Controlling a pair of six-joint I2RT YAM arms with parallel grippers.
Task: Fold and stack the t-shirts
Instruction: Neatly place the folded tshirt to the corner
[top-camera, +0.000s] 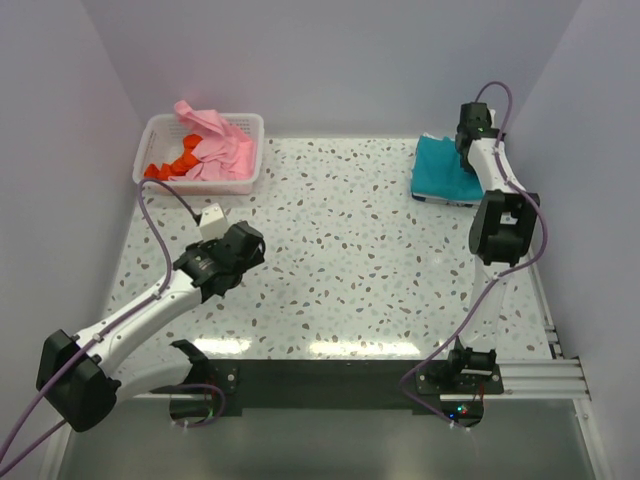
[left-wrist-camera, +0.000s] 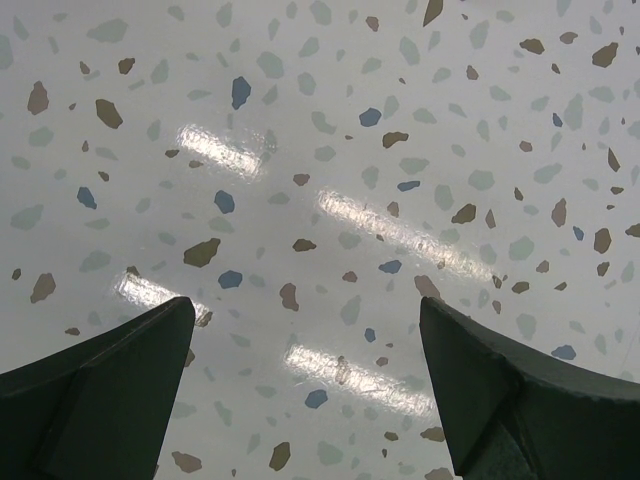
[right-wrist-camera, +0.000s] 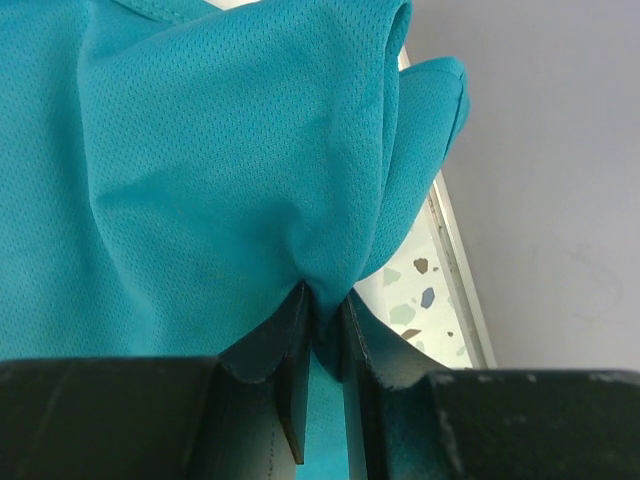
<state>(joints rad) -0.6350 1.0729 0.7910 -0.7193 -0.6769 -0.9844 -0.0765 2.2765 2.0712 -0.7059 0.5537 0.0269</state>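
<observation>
Teal mesh cloth is bunched between the tips of your right claw (right-wrist-camera: 322, 300), which is clamped narrow on a gathered fold of the teal t-shirt (right-wrist-camera: 200, 150) and grips nothing else. From overhead that shirt lies at about 1 o'clock on the table (top-camera: 340, 260), close to the far right corner, already a compact rectangle. A pale edge and a dark one peek out under its near side, so you are probably setting it on a stack, though the pictures cannot settle what lies beneath. I judge you are in the placing step: the fold looks done and the shirt is being settled or tidied where it lies. Your next move calls for a clean release, opening the fingers without dragging the pinched ridge upward, then backing away toward 6 o'clock so the top layer stays flat. The raised pucker in the grip may need smoothing if it does not relax. Your left claw (left-wrist-camera: 305, 310) hangs over bare speckled tabletop at about 8 o'clock, its fingers spread wide with nothing between them, free for the next shirt. That work waits at 11 o'clock, where the white basket (top-camera: 160, 121) carries a pink t-shirt (top-camera: 222, 150) spilling over an orange-red t-shirt (top-camera: 178, 162), both unfolded. No brand, label or writing can be read on the cloth, the basket or the arms.
</observation>
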